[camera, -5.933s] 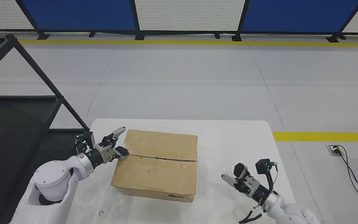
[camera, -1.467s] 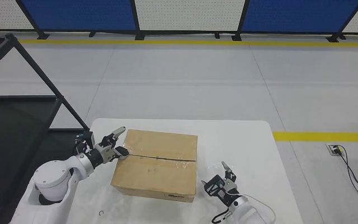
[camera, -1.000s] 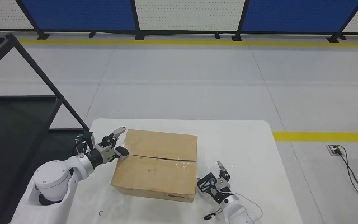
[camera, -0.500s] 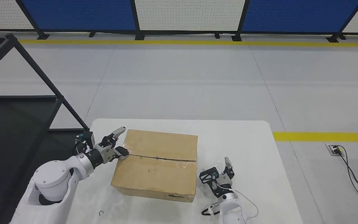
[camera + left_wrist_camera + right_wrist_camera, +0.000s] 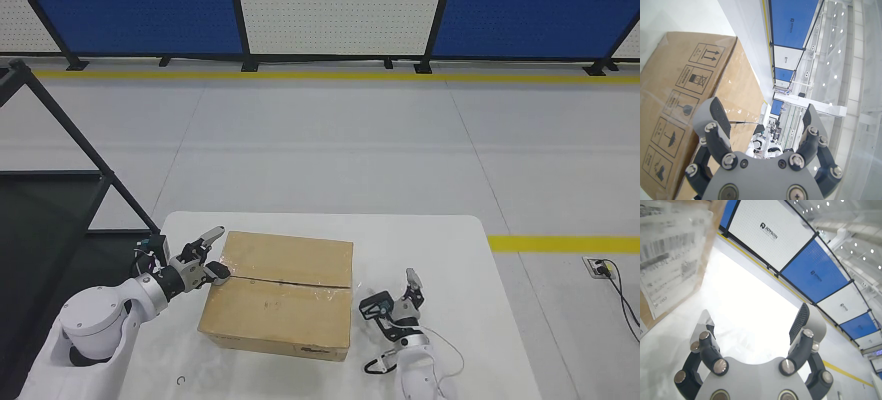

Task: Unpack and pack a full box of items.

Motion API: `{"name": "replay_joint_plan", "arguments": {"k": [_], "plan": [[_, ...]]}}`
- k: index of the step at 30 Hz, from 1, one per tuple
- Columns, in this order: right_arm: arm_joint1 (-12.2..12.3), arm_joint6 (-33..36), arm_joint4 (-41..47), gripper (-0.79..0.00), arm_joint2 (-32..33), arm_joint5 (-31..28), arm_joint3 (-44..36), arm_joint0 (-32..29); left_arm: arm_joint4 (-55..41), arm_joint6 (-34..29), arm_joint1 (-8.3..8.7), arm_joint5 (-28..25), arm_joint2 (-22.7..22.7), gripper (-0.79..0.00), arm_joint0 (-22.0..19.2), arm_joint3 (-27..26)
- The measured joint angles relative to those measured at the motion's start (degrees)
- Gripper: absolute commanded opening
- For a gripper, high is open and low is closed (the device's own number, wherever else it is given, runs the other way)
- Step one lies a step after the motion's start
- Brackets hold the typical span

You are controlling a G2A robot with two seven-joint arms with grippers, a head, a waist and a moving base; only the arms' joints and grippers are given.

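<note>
Right end effector (image 5: 394, 292) swung near box (image 5: 280, 292), whose label (image 5: 668, 262) looks barcoded.

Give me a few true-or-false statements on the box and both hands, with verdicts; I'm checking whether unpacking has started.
1. The box has its top flaps shut. True.
2. The left hand is shut on a flap. False: it is open, at the box's end by the seam.
3. The right hand is open beside the box. True.
4. The box stands on the floor. False: it stands on the white table.
</note>
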Motion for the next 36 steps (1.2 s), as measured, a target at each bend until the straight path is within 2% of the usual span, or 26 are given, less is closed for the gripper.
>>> {"name": "replay_joint_plan", "arguments": {"k": [14, 28, 36], "plan": [[-1.05, 0.10, -5.13, 0.000, 1.28, 8.57, -0.74, -1.07, 0.00, 0.00, 0.00, 0.00, 0.00, 0.000, 0.00, 0.00], [-1.37, 2.00, -9.21, 0.000, 3.60, 4.96, 0.62, 0.47, 0.00, 0.00, 0.00, 0.00, 0.00, 0.000, 0.00, 0.00], [0.06, 0.35, -12.84, 0.000, 7.11, -2.90, -4.74, -4.27, 0.00, 0.00, 0.00, 0.00, 0.00, 0.000, 0.00, 0.00]]}}
